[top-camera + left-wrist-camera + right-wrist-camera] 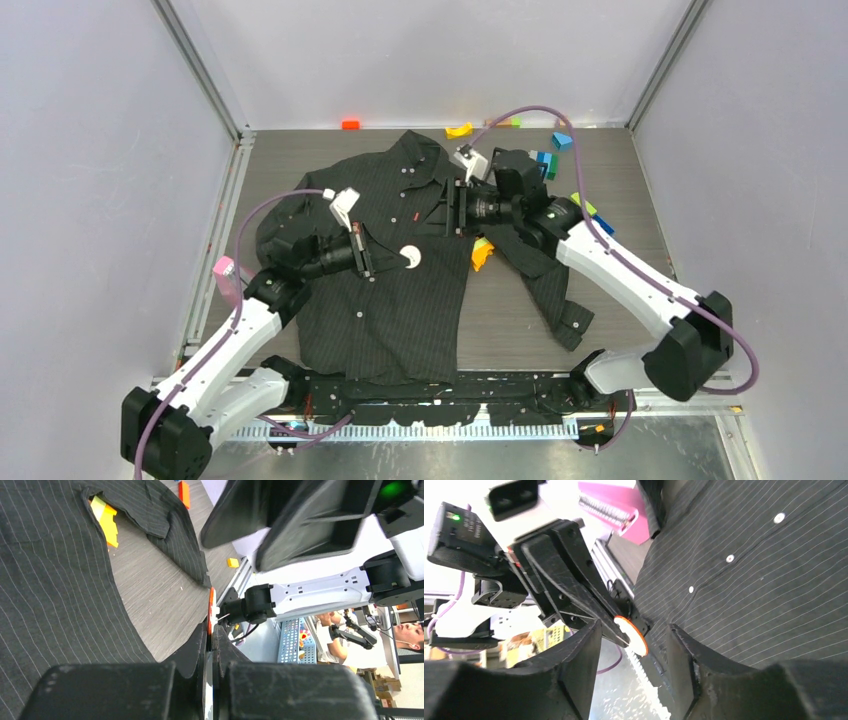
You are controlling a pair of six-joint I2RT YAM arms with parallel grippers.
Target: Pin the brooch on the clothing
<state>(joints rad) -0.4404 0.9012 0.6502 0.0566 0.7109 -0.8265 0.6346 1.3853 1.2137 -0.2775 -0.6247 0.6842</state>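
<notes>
The dark pinstriped shirt [400, 260] lies flat on the table, collar at the back. My left gripper [385, 262] is shut on the round white, orange-rimmed brooch [410, 257] and holds it above the shirt's middle. The brooch shows edge-on between the left fingertips [210, 615] and as a disc in the right wrist view [631, 635]. My right gripper [452, 212] is open and empty over the shirt's upper right chest, facing the left gripper. The shirt also shows in the left wrist view [55, 590] and the right wrist view [764, 580].
An orange-yellow block [481, 254] lies by the shirt's right edge. Coloured blocks [560, 150] are scattered at the back right, an orange one [350, 124] and a yellow one [459, 130] by the back wall. A pink piece [227, 275] lies at the table's left edge, beside the left arm.
</notes>
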